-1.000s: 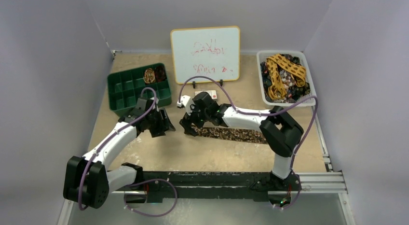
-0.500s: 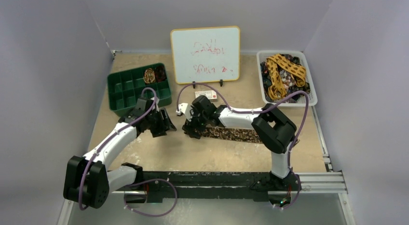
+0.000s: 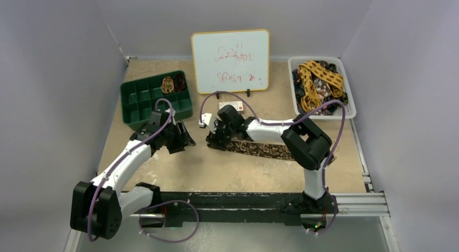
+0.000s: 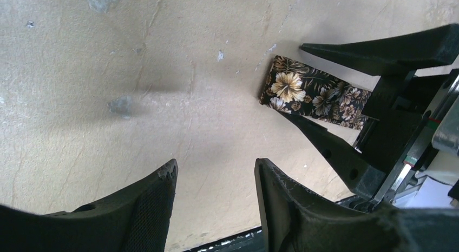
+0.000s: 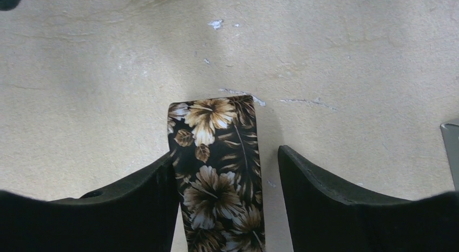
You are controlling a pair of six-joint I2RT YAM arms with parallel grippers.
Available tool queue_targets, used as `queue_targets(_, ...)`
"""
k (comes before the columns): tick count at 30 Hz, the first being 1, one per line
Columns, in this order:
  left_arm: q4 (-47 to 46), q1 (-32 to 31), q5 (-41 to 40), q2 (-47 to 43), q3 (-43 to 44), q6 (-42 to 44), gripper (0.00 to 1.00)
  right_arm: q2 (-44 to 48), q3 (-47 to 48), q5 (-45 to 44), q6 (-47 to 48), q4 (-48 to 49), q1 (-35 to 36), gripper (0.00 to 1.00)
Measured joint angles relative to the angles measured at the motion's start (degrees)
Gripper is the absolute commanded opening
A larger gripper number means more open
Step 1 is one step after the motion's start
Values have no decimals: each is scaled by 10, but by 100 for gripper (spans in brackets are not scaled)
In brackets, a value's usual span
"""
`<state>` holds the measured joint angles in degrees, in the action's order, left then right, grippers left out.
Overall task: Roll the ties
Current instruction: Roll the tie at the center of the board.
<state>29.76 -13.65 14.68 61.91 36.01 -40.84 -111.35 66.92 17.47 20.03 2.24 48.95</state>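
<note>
The right gripper [image 5: 224, 154] has narrowed its jaws around the squared end of the brown floral tie [image 5: 216, 127] — flat on the table [image 5: 325, 57] between its fingers, not yet pinched — so the roll can start, while the left gripper [image 4: 215, 164] waits just beside, parted and empty.

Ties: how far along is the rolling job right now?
Done: rolled ties sit in the green tray's far corner. In hand: the floral tie lies flat, unrolled; the right gripper, fingers open, straddles its end. Left: a heap of loose ties in the white bin.
</note>
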Motion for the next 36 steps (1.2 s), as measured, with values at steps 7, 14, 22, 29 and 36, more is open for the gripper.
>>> queue_targets(7, 17, 4, -19, -11, 0, 0, 53, 1, -17, -10, -1, 43, 31, 54)
queue_targets(14, 49, 30, -47, -40, 0, 0, 53, 0, -25, -34, -5, 69, 81, 45)
queue_targets(22, 71, 49, -64, -72, -3, -6, 53, 0, -22, -46, -2, 71, 107, 48)
queue_targets(29, 70, 50, -57, -77, -13, -6, 53, -5, 23, -44, 3, -21, 109, 76)
queue_targets(36, 54, 50, -38, -75, -23, -7, 53, 73, 3, -59, -51, -69, 90, 99)
